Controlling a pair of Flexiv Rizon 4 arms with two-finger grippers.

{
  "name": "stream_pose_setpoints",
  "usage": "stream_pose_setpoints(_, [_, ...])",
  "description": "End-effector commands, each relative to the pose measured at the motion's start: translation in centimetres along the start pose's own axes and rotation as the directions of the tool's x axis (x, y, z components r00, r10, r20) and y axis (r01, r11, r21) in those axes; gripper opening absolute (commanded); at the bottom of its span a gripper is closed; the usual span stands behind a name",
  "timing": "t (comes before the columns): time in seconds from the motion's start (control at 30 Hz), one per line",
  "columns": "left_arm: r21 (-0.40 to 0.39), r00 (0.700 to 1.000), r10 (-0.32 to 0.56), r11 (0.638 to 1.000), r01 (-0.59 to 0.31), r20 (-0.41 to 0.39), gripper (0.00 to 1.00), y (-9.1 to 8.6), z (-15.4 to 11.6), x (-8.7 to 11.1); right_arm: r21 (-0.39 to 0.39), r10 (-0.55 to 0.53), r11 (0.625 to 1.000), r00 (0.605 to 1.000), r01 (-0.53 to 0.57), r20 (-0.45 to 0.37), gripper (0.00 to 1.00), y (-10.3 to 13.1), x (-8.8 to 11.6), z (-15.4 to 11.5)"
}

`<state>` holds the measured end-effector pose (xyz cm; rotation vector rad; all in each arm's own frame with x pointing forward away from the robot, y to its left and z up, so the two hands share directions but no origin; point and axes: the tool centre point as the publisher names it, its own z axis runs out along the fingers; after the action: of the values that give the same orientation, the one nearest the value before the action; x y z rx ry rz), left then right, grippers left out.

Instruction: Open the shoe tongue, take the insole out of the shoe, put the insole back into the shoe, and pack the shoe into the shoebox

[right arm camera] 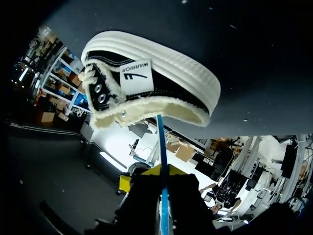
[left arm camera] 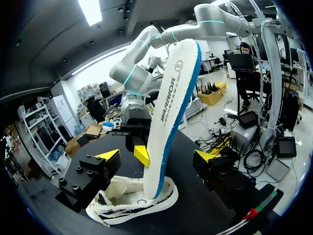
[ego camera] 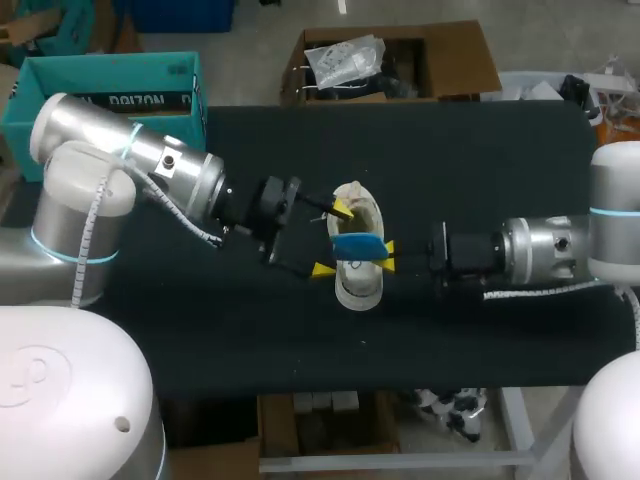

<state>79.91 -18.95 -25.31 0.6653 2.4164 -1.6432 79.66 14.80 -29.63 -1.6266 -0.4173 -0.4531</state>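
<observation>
The pale shoe (left arm camera: 132, 203) lay on the black worktop (left arm camera: 190, 215). The insole (left arm camera: 171, 122), white with a blue edge, stood nearly upright out of the shoe. Its lower end sat inside the shoe's opening and its upper end leaned a little to one side, high above the shoe. The left gripper (left arm camera: 157, 155) was spread wide, with one of its yellow-tipped fingers (left arm camera: 108, 155) over the shoe's opening and the other at the shoe's left side, neither touching the insole. Just to the right of the shoe, the right gripper (left arm camera: 143, 154) met the insole low down. One of its yellow tips showed on each side of the insole. The right arm (left arm camera: 137, 54) rose to the right of the shoe.
</observation>
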Motion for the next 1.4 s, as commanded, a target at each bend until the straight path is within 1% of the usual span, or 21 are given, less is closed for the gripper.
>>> stream_pose_setpoints(0.03, [0.0, 0.983, 0.001, 1.0, -0.001, 0.185, 1.0, -0.1, 0.0, 0.4, 0.0, -0.001, 1.0, 1.0, 0.001, -0.002, 0.0, -0.1, -0.1, -0.1])
stream_pose_setpoints(0.07, [0.0, 0.983, 0.001, 1.0, -0.001, 0.185, 1.0, -0.1, 0.0, 0.4, 0.0, -0.001, 1.0, 1.0, 0.001, -0.002, 0.0, -0.1, -0.1, -0.1])
stream_pose_setpoints(0.13, [0.023, 0.981, -0.001, 1.0, -0.004, 0.192, 1.0, 0.7, 0.6, 0.3, 0.0, -0.001, 1.0, 1.0, 0.001, -0.002, 0.0, -0.1, -0.1, -0.1])
stream_pose_setpoints(0.37, [0.02, 0.983, 0.029, 0.999, -0.033, 0.183, 1.0, 3.0, 1.2, 0.1, -0.003, -0.036, 0.999, 0.998, 0.036, -0.047, 0.0, 0.7, -0.4, 0.4])
stream_pose_setpoints(0.4, [0.02, 0.983, 0.029, 0.999, -0.034, 0.184, 0.88, 3.1, 1.2, 0.0, -0.001, -0.038, 0.999, 0.998, 0.038, -0.05, 0.0, 0.8, -0.4, 0.4])
stream_pose_setpoints(0.43, [0.018, 0.983, 0.031, 0.999, -0.034, 0.181, 0.68, 3.3, 1.2, -0.1, -0.002, -0.038, 0.999, 0.998, 0.038, -0.051, 0.0, 0.8, -0.5, 0.4])
stream_pose_setpoints(0.47, [0.018, 0.985, 0.038, 0.999, -0.042, 0.169, 0.59, 3.4, 1.3, -0.3, -0.004, -0.038, 0.999, 0.998, 0.038, -0.052, 0.0, 0.9, -0.4, 0.5])
stream_pose_setpoints(0.5, [0.016, 0.985, 0.04, 0.999, -0.043, 0.17, 0.56, 3.5, 1.4, -0.4, -0.004, -0.037, 0.999, 0.998, 0.037, -0.053, 0.0, 1.0, -0.4, 0.6])
stream_pose_setpoints(0.57, [0.007, 0.986, 0.057, 0.998, -0.059, 0.155, 0.44, 3.6, 1.7, -0.7, -0.008, -0.031, 0.999, 0.998, 0.031, -0.055, 0.0, 1.3, -0.3, 0.7])
stream_pose_setpoints(0.67, [0.001, 0.989, 0.067, 0.998, -0.068, 0.133, 0.22, 3.7, 2.1, -1.3, -0.002, -0.027, 1.0, 0.998, 0.027, -0.064, 0.0, 1.6, -0.3, 0.8])
stream_pose_setpoints(0.7, [0.004, 0.991, 0.069, 0.998, -0.07, 0.118, 0.19, 3.8, 2.3, -1.5, -0.001, -0.028, 1.0, 0.997, 0.028, -0.065, 0.0, 1.6, -0.3, 0.8])
stream_pose_setpoints(0.77, [0.0, 0.992, 0.072, 0.997, -0.072, 0.105, 0.2, 3.9, 2.5, -1.7, -0.002, -0.031, 1.0, 0.997, 0.031, -0.07, 0.0, 1.6, -0.3, 0.9])
stream_pose_setpoints(0.83, [0.004, 0.993, 0.076, 0.997, -0.077, 0.094, 0.0, 4.1, 2.7, -1.8, -0.006, -0.034, 0.999, 0.996, 0.034, -0.077, 0.0, 1.7, -0.3, 1.0])
stream_pose_setpoints(1.0, [0.004, 0.994, 0.081, 0.997, -0.082, 0.076, 0.01, 4.4, 2.7, -1.8, -0.013, -0.039, 0.999, 0.995, 0.038, -0.092, 0.0, 1.6, -0.4, 1.0])
stream_pose_setpoints(1.03, [0.004, 0.994, 0.081, 0.997, -0.082, 0.075, 0.05, 4.4, 2.6, -1.8, -0.015, -0.041, 0.999, 0.995, 0.04, -0.096, 0.0, 1.5, -0.4, 1.0])
stream_pose_setpoints(1.1, [0.008, 0.994, 0.081, 0.997, -0.082, 0.068, 0.01, 4.5, 2.5, -1.7, -0.017, -0.043, 0.999, 0.994, 0.041, -0.101, 0.0, 1.5, -0.4, 0.9])
stream_pose_setpoints(1.13, [0.01, 0.995, 0.08, 0.997, -0.081, 0.065, 0.05, 4.5, 2.5, -1.7, -0.018, -0.044, 0.999, 0.994, 0.042, -0.103, 0.0, 1.5, -0.4, 0.9])
stream_pose_setpoints(1.17, [0.009, 0.995, 0.079, 0.997, -0.08, 0.059, 0.16, 4.6, 2.5, -1.7, -0.019, -0.044, 0.999, 0.994, 0.042, -0.104, 0.0, 1.5, -0.4, 0.9])
stream_pose_setpoints(1.2, [0.01, 0.995, 0.08, 0.997, -0.08, 0.053, 0.3, 4.7, 2.5, -1.6, -0.02, -0.044, 0.999, 0.993, 0.042, -0.105, 0.0, 1.5, -0.4, 0.9])
stream_pose_setpoints(1.23, [0.01, 0.995, 0.08, 0.997, -0.08, 0.052, 0.35, 4.7, 2.5, -1.6, -0.021, -0.043, 0.999, 0.993, 0.041, -0.107, 0.0, 1.5, -0.3, 0.9])
stream_pose_setpoints(1.4, [0.01, 0.996, 0.082, 0.997, -0.083, 0.034, 0.36, 4.9, 2.5, -1.4, -0.023, -0.043, 0.999, 0.993, 0.041, -0.113, 0.0, 1.6, -0.1, 0.8])
